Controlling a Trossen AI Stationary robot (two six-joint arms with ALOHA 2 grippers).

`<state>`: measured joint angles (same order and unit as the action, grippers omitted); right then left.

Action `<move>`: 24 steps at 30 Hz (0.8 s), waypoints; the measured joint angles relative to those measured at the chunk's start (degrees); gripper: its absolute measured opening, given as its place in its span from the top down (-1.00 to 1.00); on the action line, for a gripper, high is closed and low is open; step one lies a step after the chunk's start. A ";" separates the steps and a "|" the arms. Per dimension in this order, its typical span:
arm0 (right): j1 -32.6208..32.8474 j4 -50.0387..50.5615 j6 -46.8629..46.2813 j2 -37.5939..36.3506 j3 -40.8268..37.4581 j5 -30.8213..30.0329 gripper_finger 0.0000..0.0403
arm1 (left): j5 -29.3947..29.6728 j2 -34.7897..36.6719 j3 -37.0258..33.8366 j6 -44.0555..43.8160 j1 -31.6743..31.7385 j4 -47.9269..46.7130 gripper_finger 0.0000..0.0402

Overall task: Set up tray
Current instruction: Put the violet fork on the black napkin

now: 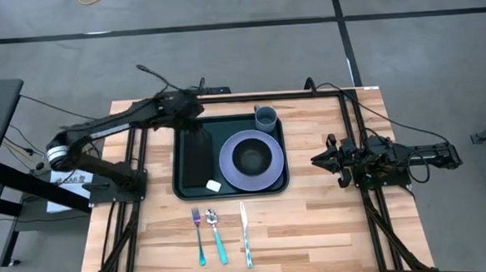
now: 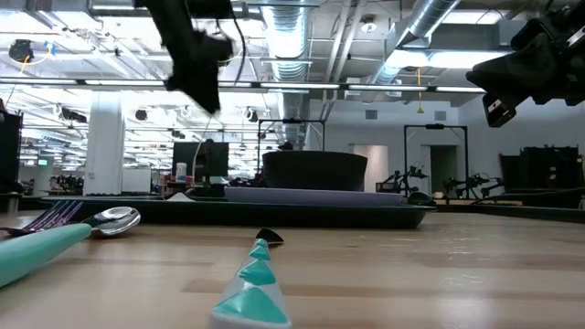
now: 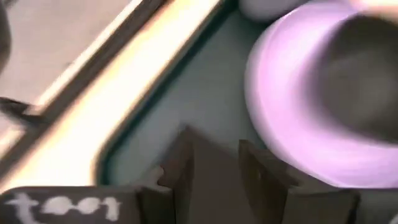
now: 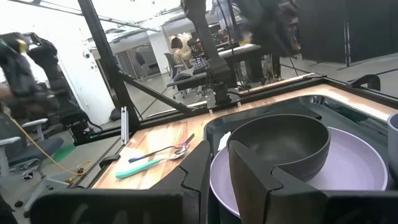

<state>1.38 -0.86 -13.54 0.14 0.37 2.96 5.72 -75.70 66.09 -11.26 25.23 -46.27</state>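
The dark green tray (image 1: 233, 190) lies at the table's middle. In it rest a lavender plate (image 1: 266, 175) with a dark bowl (image 1: 250, 157) on it, a blue-grey cup (image 1: 265, 116) at the far right corner, and a flat black napkin (image 1: 196, 159) along the left side. My left gripper (image 1: 194, 115) hovers above the tray's far left corner, raised well clear in the low view (image 2: 212, 100); its fingers stand apart (image 3: 216, 171). My right gripper (image 1: 317, 159) waits right of the tray, shut (image 4: 219, 168), facing the bowl (image 4: 280, 146).
A fork (image 1: 197, 226), a spoon (image 1: 216, 231) and a knife (image 1: 245, 234), all with teal handles, lie side by side on the wood between the tray and the near edge. A small white piece (image 1: 214, 186) sits at the napkin's near corner. Black frame rails border the table.
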 joint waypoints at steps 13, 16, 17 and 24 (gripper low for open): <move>0.00 0.00 0.00 0.00 -0.01 0.00 0.73 | 1.20 12.41 0.87 -61.26 -32.67 -10.30 0.45; 0.00 0.00 0.00 0.00 -0.01 0.00 0.73 | 5.06 9.39 0.84 -76.38 -41.40 -10.89 0.45; 0.00 0.00 0.00 0.00 0.00 -0.01 0.73 | 5.54 8.24 0.78 -81.26 -43.85 -11.32 0.45; 0.00 0.00 0.00 0.00 0.01 -0.02 0.73 | 1.31 -5.50 0.78 -106.28 -57.42 -5.62 0.46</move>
<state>1.39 -0.86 -13.54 0.14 0.38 2.94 7.03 -81.20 66.87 -117.53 -32.19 -51.89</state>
